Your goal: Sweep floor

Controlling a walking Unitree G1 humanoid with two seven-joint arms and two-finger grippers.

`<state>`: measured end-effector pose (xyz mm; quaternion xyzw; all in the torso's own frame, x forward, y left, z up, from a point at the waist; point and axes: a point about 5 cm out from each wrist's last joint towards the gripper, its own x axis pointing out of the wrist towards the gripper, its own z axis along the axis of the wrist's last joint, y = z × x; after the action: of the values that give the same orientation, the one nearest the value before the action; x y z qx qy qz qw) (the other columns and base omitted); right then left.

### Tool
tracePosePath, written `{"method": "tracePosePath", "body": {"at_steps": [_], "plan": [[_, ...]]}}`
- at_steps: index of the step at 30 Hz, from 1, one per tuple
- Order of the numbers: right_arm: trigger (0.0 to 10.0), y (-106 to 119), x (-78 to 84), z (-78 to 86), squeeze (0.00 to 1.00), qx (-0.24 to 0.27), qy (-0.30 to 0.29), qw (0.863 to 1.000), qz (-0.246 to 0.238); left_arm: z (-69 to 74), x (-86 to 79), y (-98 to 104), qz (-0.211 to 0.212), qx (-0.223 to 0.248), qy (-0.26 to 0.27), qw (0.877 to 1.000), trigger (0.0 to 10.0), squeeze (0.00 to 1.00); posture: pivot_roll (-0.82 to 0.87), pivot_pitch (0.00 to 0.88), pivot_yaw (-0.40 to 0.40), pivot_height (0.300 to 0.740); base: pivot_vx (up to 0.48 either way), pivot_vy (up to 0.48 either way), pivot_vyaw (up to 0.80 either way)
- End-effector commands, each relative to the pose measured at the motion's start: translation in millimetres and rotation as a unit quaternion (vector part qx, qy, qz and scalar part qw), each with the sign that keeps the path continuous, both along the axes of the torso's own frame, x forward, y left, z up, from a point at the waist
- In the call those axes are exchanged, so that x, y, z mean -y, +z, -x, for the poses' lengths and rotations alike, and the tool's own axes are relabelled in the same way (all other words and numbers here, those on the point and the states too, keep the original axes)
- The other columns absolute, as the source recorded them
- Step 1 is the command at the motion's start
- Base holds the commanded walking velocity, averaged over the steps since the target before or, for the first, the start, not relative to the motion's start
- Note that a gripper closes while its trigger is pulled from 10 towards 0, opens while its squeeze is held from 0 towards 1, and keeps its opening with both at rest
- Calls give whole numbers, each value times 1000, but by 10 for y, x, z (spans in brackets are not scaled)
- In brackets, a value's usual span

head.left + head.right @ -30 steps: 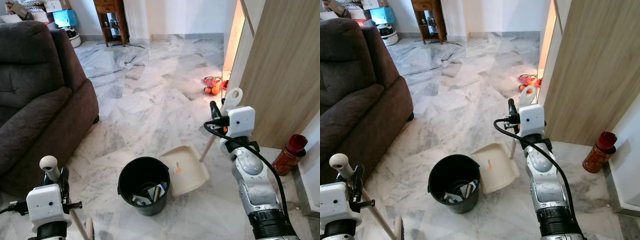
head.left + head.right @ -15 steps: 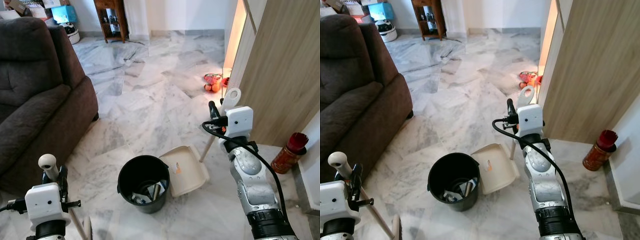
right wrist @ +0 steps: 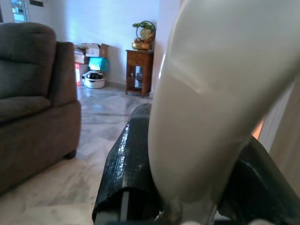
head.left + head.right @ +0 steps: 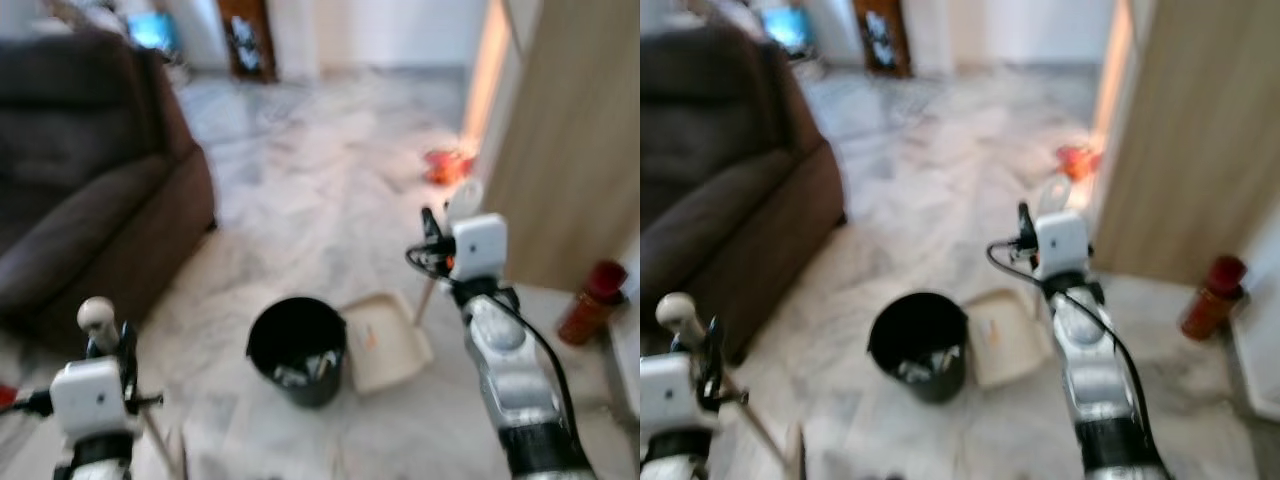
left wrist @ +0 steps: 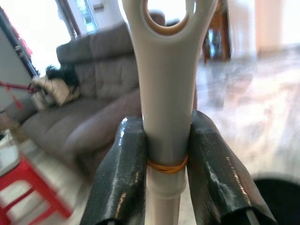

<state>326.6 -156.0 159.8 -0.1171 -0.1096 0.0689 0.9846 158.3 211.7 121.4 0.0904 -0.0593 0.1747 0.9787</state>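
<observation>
- Indoors, on a marble floor, the left gripper clamps its two black fingers around the pale broom handle, just above an orange rubber band.
- Meanwhile the right gripper grasps the cream dustpan handle tightly between its fingers.
- Low before the robot, the cream dustpan lies on the floor, touching or just beside a black bucket that holds some rubbish.
- Off to the robot's left stands a dark brown sofa; a wooden panel rises on its right, with a red container near its foot.
- Both head views are blurred.
</observation>
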Motion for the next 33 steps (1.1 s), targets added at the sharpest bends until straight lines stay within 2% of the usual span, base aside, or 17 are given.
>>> {"method": "tracePosePath", "body": {"at_steps": [1,7,23,33], "plan": [[10000,117,-160,-17,0,23,32,999,-29,-47,-28,129,-26,27,0,999,10000,0,-23,88,115,740,-292,0,0],[10000,117,-212,-14,0,23,37,998,-35,-63,-19,128,-25,29,-1,999,10000,0,-24,82,116,740,-278,0,0],[10000,62,-238,-60,0,7,31,999,-37,-83,-35,122,-31,26,4,999,10000,0,-19,63,111,740,0,0,0],[10000,-3,-315,-81,0,-3,37,998,-43,-98,-30,92,-26,26,2,999,10000,0,-23,15,112,740,0,0,-768]]}}
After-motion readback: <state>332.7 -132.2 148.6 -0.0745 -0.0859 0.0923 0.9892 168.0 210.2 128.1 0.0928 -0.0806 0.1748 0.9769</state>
